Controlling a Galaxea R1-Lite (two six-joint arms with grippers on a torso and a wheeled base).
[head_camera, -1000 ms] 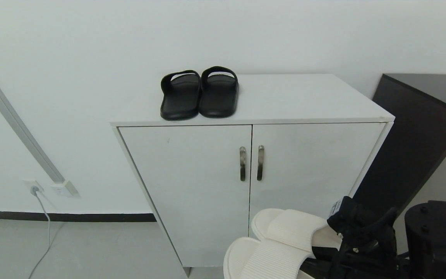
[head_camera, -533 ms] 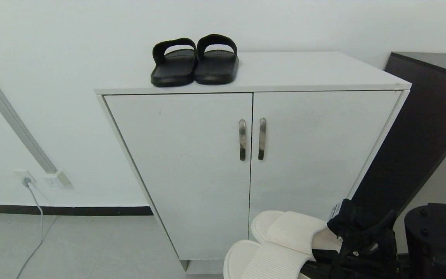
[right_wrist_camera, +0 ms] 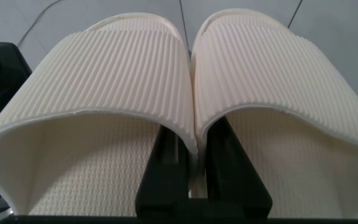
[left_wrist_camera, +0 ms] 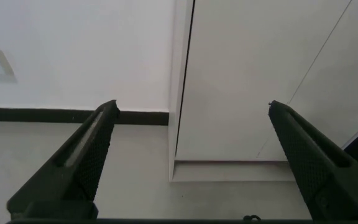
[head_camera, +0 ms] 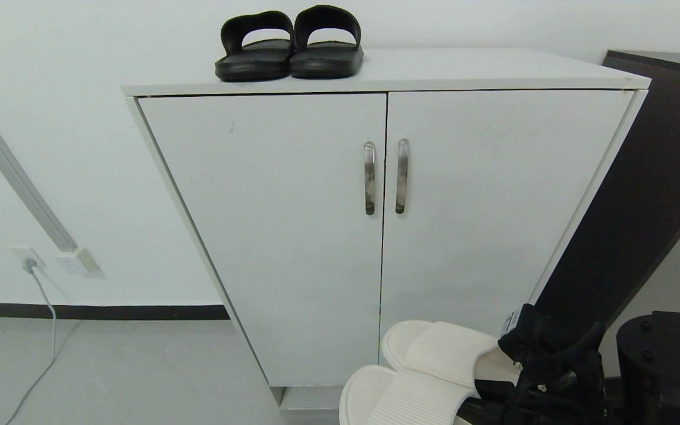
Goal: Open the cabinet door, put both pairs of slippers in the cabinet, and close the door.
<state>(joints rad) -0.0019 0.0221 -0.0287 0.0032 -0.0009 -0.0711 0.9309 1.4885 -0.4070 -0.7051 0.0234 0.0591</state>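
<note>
Slippers (head_camera: 434,366), cream, sit clamped in right tool (right_wrist_camera: 196,168) before closed cabinet (head_camera: 293,236); left tool (left_wrist_camera: 192,107) spread apart.

Black slippers (head_camera: 290,44) atop shut cabinet (head_camera: 293,236); white slippers (head_camera: 428,372) in right claw (right_wrist_camera: 194,171).

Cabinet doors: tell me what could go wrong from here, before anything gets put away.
Both cabinet doors are shut, and the right gripper is shut on the white slippers; only the open left gripper, low by the cabinet base, is free for the handles.
The white slippers seem pinched only by their inner sides; one might slip out.
The black slippers sit at the cabinet top front edge; jolting the doors might knock them off.
</note>
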